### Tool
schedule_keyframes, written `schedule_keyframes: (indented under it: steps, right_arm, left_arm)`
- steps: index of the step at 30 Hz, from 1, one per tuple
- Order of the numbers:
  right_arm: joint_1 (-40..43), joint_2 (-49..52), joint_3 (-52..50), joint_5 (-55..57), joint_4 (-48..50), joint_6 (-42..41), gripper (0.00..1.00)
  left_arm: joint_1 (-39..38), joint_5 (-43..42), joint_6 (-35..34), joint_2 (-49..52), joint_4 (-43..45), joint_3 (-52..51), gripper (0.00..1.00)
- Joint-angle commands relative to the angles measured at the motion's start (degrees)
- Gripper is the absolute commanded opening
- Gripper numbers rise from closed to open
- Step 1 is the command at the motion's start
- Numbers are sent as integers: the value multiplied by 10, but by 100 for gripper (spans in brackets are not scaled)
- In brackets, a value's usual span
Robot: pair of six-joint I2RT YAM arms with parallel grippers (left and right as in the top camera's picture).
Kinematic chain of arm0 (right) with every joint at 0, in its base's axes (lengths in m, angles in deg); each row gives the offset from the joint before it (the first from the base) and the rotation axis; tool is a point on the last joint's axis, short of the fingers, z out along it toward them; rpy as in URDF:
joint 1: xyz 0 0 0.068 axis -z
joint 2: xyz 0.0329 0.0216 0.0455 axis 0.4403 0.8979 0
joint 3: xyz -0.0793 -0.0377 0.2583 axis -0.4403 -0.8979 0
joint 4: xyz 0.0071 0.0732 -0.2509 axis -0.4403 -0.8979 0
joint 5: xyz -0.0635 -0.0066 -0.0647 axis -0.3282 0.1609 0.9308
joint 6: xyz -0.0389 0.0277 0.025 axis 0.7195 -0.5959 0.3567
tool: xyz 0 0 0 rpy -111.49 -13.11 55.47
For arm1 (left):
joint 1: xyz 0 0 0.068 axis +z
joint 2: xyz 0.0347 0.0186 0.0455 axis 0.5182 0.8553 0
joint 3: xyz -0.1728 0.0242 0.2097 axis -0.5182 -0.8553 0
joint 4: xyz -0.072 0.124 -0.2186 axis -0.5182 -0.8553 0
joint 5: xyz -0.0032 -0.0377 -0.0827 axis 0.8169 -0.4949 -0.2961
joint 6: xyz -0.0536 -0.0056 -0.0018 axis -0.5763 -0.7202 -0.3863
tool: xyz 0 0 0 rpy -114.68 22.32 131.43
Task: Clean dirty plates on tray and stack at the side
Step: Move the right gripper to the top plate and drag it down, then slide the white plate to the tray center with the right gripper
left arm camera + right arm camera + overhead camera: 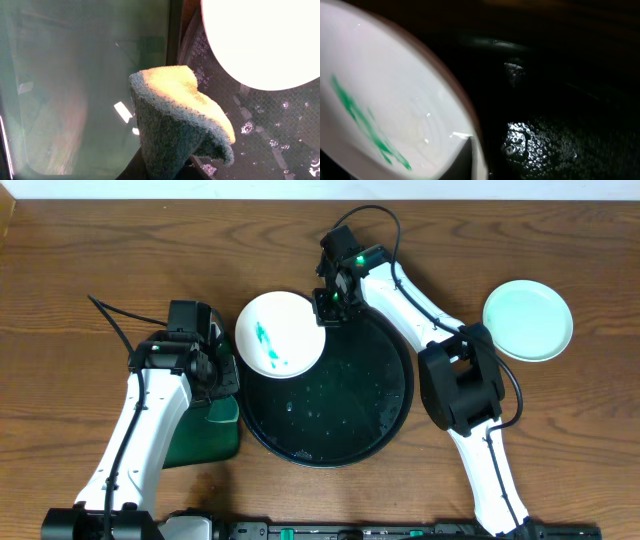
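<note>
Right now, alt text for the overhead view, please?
The right gripper holds a small round white plate smeared with teal paint over the left rim of the large round black tray. The left gripper hovers beside it; a second, pale green plate lies far right.

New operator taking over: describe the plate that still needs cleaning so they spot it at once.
Find the large round black tray in the middle of the wooden table. Over its upper-left rim, held by the right gripper, is a small round white plate. Only it bears teal-green smears; the other plate, far right, looks clean.
</note>
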Motion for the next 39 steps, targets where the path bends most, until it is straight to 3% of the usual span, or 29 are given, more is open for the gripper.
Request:
schedule_keyframes:
  steps: [1,13,25,39]
  right_arm:
    - [-5,2,-3,5,-1,-17,1]
    - [-6,-9,-3,31,-72,4,2]
    - [-7,-119,-3,156,-175,-17,2]
    - [-26,-139,-10,146,-272,-27,3]
  left_arm:
    - [3,1,6,-5,-2,4,8]
    - [3,1,6,-5,-2,4,8]
    - [3,1,6,-5,-1,4,8]
    - [3,1,6,-5,-2,4,8]
